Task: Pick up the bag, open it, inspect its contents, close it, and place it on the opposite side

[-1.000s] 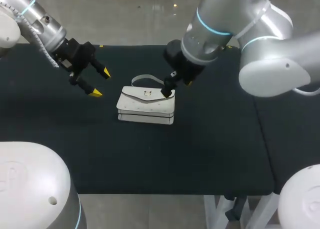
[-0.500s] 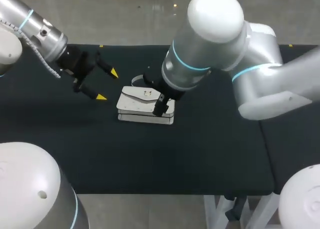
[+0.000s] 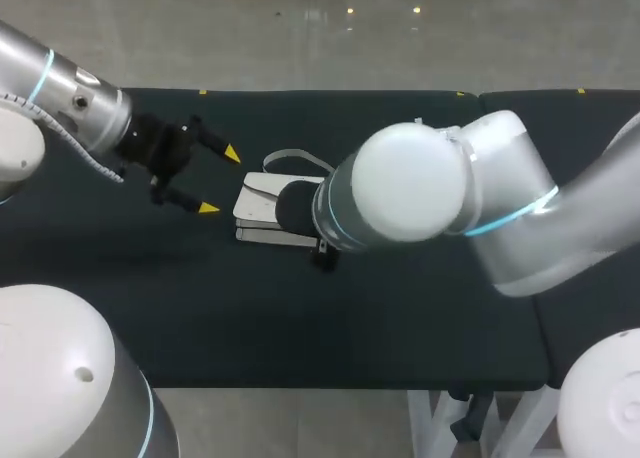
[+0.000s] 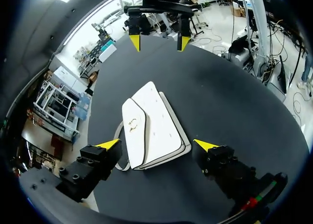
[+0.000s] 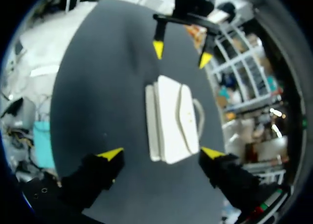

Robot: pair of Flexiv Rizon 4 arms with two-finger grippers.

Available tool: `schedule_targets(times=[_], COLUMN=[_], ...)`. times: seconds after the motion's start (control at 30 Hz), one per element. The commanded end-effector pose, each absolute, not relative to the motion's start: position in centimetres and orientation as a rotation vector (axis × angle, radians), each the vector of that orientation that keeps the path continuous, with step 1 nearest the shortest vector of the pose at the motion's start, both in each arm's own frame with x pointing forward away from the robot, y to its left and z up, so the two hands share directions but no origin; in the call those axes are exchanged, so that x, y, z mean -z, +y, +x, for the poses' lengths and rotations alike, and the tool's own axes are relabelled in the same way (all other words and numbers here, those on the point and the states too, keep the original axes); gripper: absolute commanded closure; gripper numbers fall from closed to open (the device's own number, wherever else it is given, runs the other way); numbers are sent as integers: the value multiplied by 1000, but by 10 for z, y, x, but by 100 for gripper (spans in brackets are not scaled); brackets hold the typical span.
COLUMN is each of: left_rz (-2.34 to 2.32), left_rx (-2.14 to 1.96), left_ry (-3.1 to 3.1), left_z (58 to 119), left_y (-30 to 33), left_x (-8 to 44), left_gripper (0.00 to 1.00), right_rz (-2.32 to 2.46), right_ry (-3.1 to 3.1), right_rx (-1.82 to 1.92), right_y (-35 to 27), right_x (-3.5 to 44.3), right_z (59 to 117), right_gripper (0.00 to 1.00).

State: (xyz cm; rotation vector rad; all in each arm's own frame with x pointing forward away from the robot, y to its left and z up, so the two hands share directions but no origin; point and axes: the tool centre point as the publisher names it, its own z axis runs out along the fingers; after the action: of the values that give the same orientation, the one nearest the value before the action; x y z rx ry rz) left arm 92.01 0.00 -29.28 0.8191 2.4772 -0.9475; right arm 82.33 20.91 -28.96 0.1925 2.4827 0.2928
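A small white handbag (image 3: 257,200) with a flap, a gold clasp and a thin strap (image 3: 292,159) lies flat on the black table (image 3: 120,308). My right arm's bulk covers most of it in the head view, and its gripper is hidden there. In the right wrist view my right gripper (image 5: 161,153) stands open over the handbag (image 5: 173,117), one finger on each side, touching nothing. My left gripper (image 3: 220,181) is open just left of the bag, tips pointing at it. The left wrist view shows the handbag (image 4: 152,128) just ahead of my left gripper (image 4: 157,145), with my right gripper (image 4: 158,41) beyond it.
The black table stretches wide to the left, right and front of the bag. No other object lies on it. A seam (image 3: 515,228) divides the table surface at the right.
My right arm has swung from behind the bag over and across it toward the front, now hiding most of it. My left gripper has shifted slightly right, nearer the bag.
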Motion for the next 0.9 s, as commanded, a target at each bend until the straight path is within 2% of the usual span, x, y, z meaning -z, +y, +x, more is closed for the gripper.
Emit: schedule_targets(times=[0.03,0.5,0.6,0.67,0.73,0.77,0.9], left_rz=[851,960,971,978,986,988,993], left_rx=[953,1043,1041,1035,1034,1032,1034], left_ry=[2419,2303,2299,2301,2303,2304,2307], left_z=[919,942,944,945,947,947,951], left_y=[-4,-13,-18,-21,-23,-24,-28], left_x=[303,313,312,311,311,311,311], left_gripper=[0,0,0,0,0,0,0], right_rz=[173,41,38,34,32,30,7], right_ry=[2379,2304,2300,2296,2293,2291,2284], right_rx=[-268,-223,-220,-241,-249,-253,-259], right_y=[218,218,215,212,210,208,205], right_x=[296,335,340,342,344,345,349], right_z=[822,852,859,862,865,866,870], right_gripper=[0,2,21,29,47,51,54])
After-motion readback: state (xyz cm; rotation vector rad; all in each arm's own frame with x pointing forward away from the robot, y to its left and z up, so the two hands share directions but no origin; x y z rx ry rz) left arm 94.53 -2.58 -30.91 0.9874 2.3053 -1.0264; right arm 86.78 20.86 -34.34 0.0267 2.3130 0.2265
